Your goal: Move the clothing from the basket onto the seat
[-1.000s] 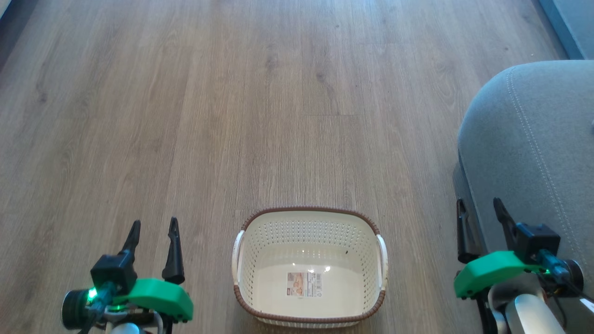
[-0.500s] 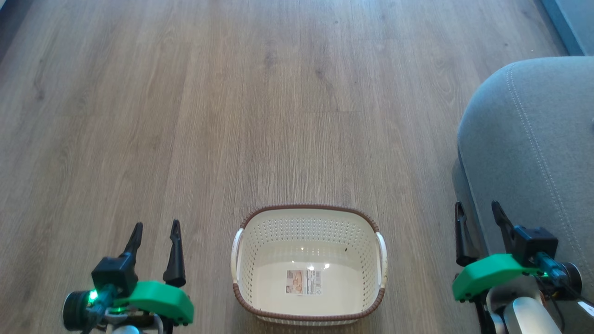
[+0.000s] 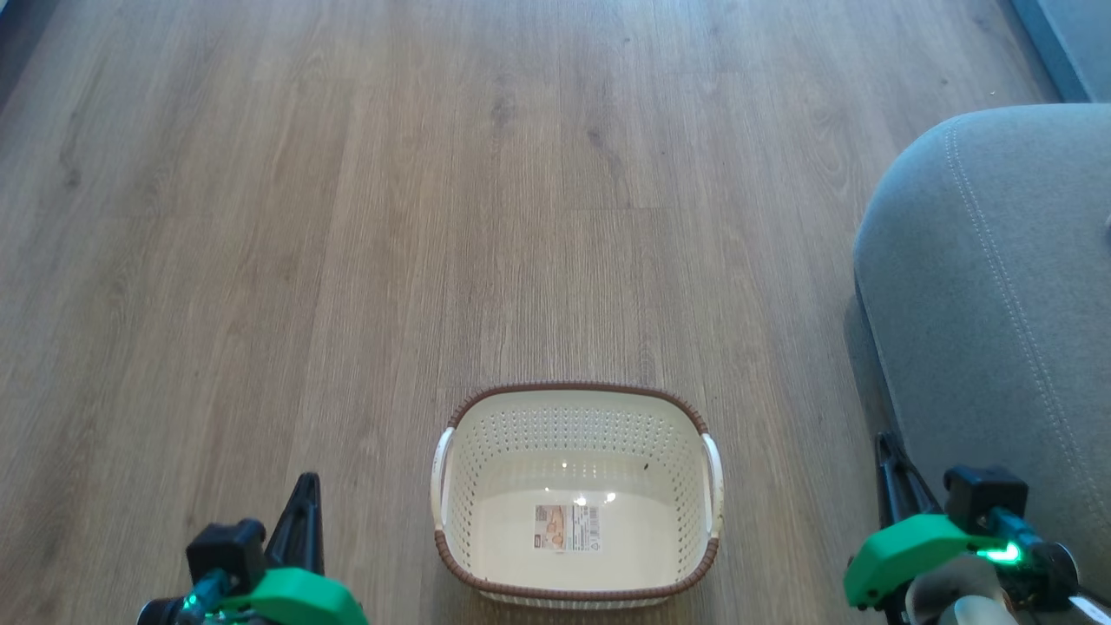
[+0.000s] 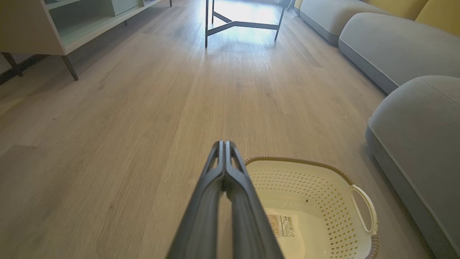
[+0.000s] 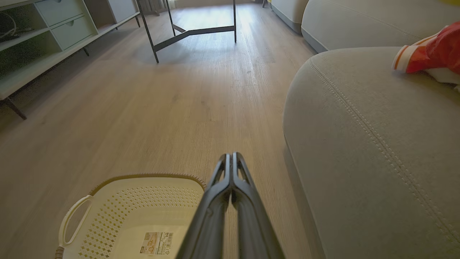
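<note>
We find the clothing point(image 5: 436, 48), bright red with a white-striped cuff, lying on top of the seat point(image 5: 359, 144), beyond the basket point(image 3: 573, 430) and to its right. The seat, a grey cushion with a rounded corner and a double stitched seam, stands right of the basket, with a strip of wooden floor point(image 3: 434, 217) between them. The cream, brown-rimmed basket sits upright on that floor, with white handles point(image 3: 714, 469) at its left and right sides. Its perforated walls and pale bottom lie bare to us, and a sticker point(image 3: 567, 527) lies flat on the bottom.

Our left jaws hang low to the left of the basket, the two dark fingers point(image 4: 210, 201) pressed together right up to the tips. Our right jaws hang to the right of the basket, on the seat's side, their fingers point(image 5: 215, 208) likewise closed tip to tip.

Far beyond the basket stands a black metal table frame point(image 4: 244, 24), with a low shelf unit point(image 5: 54, 21) off to the left and further grey sofa sections point(image 4: 388, 46) off to the right.
</note>
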Available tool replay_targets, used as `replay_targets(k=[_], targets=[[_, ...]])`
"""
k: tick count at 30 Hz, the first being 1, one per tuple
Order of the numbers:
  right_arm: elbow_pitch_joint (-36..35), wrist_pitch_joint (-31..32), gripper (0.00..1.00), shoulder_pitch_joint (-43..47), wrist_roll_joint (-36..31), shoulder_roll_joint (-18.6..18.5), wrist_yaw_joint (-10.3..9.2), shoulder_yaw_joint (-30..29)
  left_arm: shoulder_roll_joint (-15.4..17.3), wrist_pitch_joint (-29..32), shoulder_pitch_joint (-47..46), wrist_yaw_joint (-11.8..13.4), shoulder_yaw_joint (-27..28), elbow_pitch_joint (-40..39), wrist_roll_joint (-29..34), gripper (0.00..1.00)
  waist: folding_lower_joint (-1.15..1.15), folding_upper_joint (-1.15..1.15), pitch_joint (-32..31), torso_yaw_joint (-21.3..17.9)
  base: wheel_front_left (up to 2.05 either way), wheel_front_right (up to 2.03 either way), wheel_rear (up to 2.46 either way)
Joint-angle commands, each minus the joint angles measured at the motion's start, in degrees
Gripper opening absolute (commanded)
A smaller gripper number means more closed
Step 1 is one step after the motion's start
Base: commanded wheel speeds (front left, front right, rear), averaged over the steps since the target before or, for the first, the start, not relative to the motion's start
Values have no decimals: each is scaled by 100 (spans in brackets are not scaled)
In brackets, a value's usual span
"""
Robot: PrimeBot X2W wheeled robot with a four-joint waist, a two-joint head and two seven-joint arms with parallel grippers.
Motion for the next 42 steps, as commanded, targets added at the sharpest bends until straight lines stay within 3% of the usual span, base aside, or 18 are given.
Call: replay_targets(k=[1,42], targets=[[-179,34,0,-215,210,0,1,-46,1,45,-245,-21,57,-174,-208,0,0,0,-2,-4,0,0,0],[-356,687,0,-320,2803,32,5,-312,7,708,-526,-196,408,-262,-2849,0,0,0,-19,-60,0,0,0]])
